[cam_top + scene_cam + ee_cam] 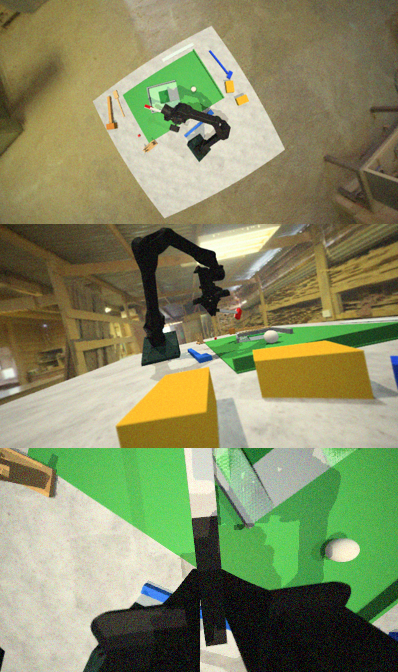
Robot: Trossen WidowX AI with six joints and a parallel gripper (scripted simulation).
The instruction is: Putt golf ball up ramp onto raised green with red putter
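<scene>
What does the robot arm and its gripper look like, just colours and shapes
The arm is matte black throughout, built of slim, angular links with chunkier rounded joints, and rises from a dark green square base. The gripper is black too, with two broad, flat-sided fingers. No cables, labels or markings show.

Red putter head (238, 313), white golf ball (271, 336), green mat (186, 71), yellow blocks (312, 368).
</scene>
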